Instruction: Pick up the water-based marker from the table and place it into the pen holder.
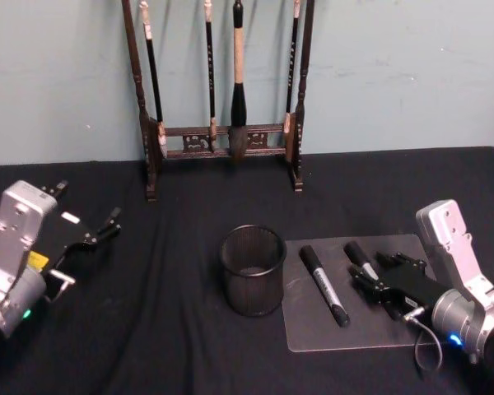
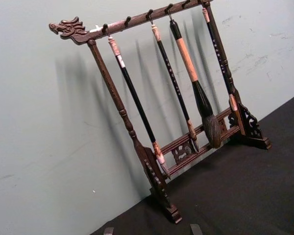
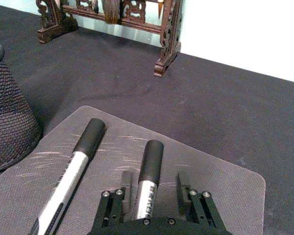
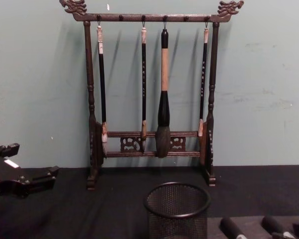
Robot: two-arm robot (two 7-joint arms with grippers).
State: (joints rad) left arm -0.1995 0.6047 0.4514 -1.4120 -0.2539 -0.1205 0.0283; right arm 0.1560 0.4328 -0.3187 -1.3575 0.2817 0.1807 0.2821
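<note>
So far nothing is lifted, and you have most of the task ahead of you. Your right gripper [image 3: 155,177] sits low over the near right of the table [image 1: 148,329] with its fingers [image 3: 126,180] spread, one on each side of the marker [image 3: 151,156]. I see no pinch on it yet. That marker lies flat on the mat [image 3: 220,171], its cap pointing far. A second marker [image 1: 323,285] lies just to its left, apart from it, and I cannot tell which one is water-based. What is left for you, as I judge it, is to close, lift, carry left and drop into the holder [image 1: 253,284], which stands empty just beside the mat's left edge. Your left gripper [image 1: 84,210] hangs open at the near left, well apart from all this. The markers are smooth round barrels, pale grey with glossy black caps. The mat is a thin, scuffed, translucent sheet with rounded corners. The holder is a round cup of black wire mesh with a solid rim, slightly tapered. The tabletop is matte black. A carved dark wooden rack [image 1: 263,129] with hanging brushes stands at the far edge.
</note>
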